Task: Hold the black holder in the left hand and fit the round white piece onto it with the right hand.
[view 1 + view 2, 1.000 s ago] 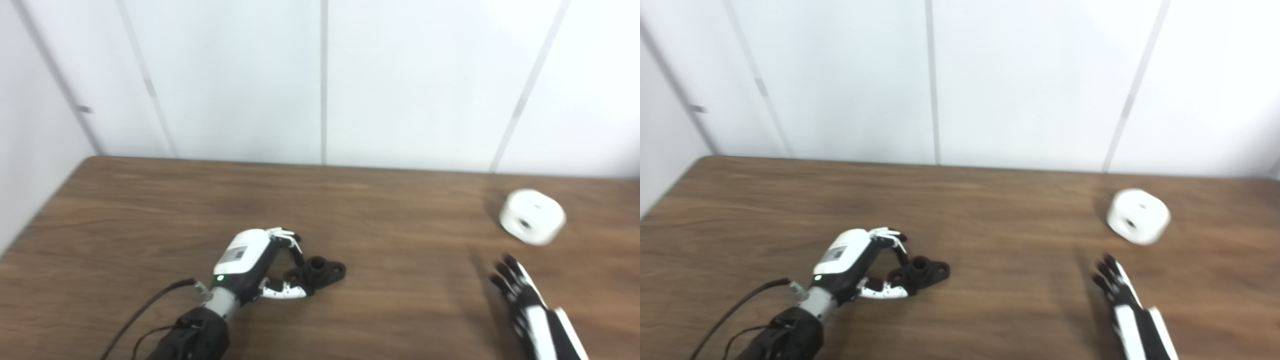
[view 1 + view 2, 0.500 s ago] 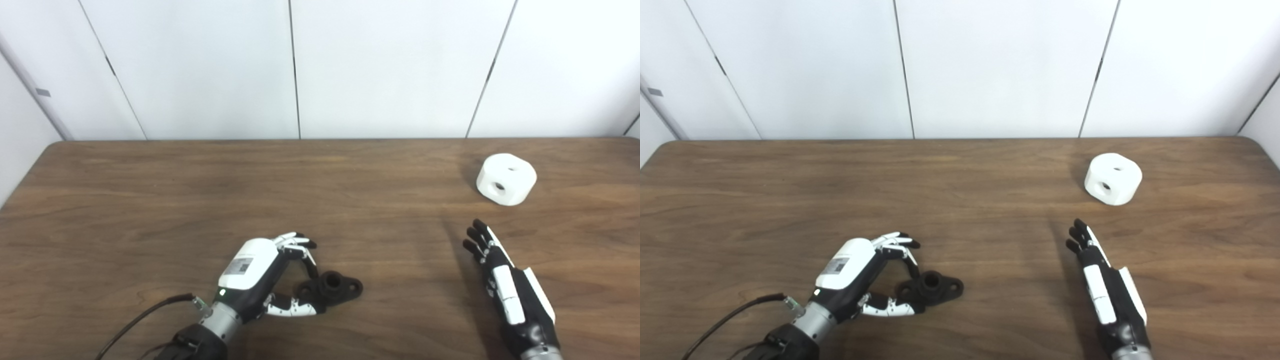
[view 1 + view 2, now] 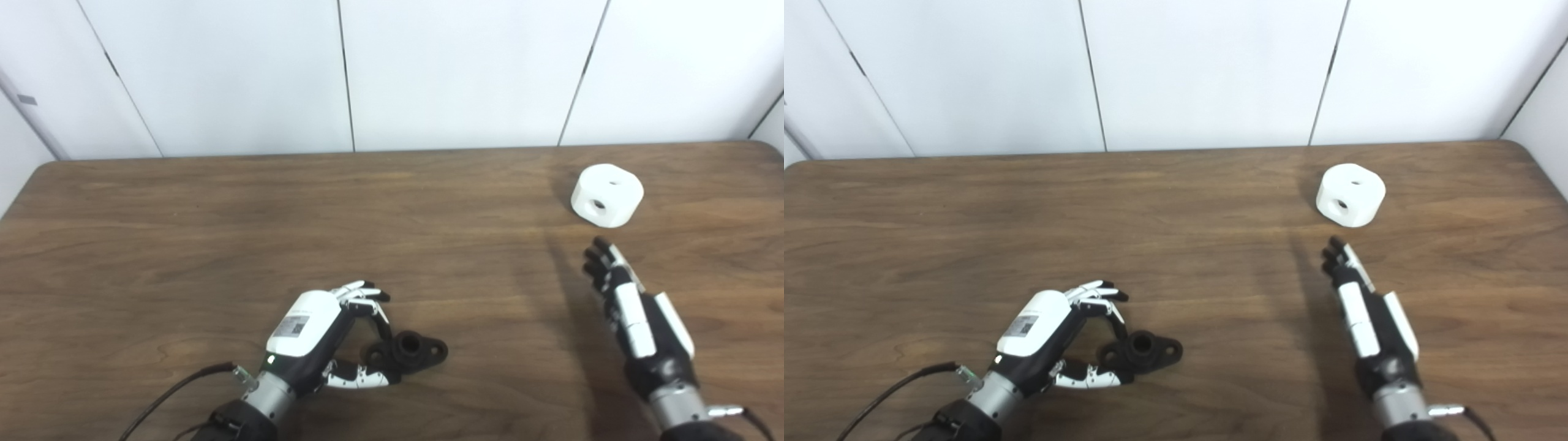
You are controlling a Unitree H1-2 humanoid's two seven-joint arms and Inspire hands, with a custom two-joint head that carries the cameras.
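Note:
The black holder (image 3: pixel 411 351) lies flat on the brown table (image 3: pixel 233 233), near the front centre. My left hand (image 3: pixel 309 334) is at its left end, fingers curled down onto the left lug and thumb pressed along its near side, so it is pinched. The round white piece (image 3: pixel 607 195), with a hole in its top and one in its side, stands at the back right. My right hand (image 3: pixel 634 309) hovers open with fingers stretched straight toward the white piece, its tips a short way in front of it and not touching.
A white panelled wall (image 3: pixel 453 67) rises right behind the table's far edge. The table's right edge shows in the right eye view, past the white piece (image 3: pixel 1350 195). A black cable (image 3: pixel 177 392) trails from my left wrist.
The camera has tilted, shifting the whole picture. My right hand has reached forward, closer to the white piece. My left hand keeps the same pinch on the holder.

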